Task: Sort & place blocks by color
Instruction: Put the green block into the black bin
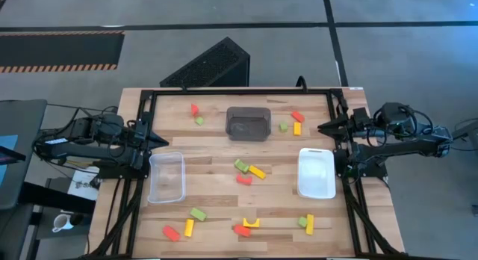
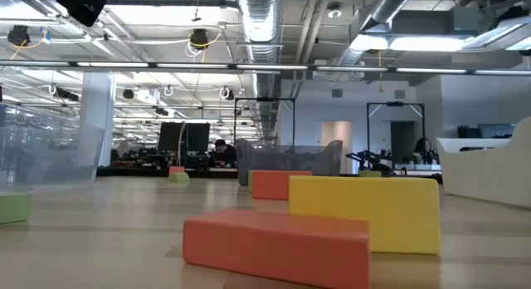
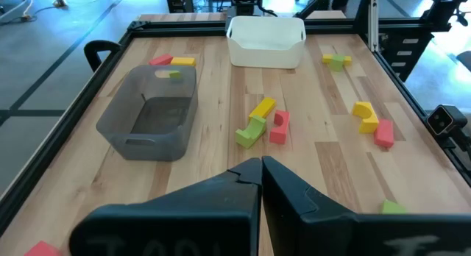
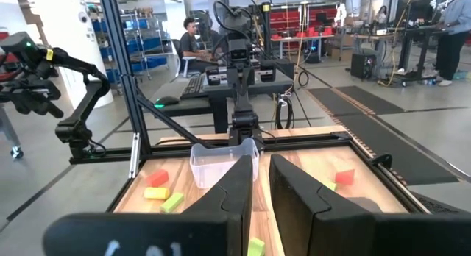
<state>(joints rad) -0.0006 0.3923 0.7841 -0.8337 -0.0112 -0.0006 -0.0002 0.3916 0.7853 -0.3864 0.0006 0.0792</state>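
Grippers (image 1: 163,140) (image 1: 323,128) parked at table edges

Setting: a robotics laboratory in a large open-plan industrial hall. Indicators:
- Exposed ceiling ductwork (image 2: 264,27), pipes and strip lighting run overhead
- The wooden surface (image 1: 216,204) is bounded by a black metal frame (image 1: 239,91) and stands on a polished concrete floor (image 1: 403,36) marked with hazard-striped tape (image 1: 60,66)
- A second robot arm (image 4: 44,72) is mounted beside the station
- A seated person (image 4: 193,43) works at a bench; another person (image 4: 450,28) stands among equipment racks
- Blue shelving (image 4: 143,43) and cabled workstations fill the background
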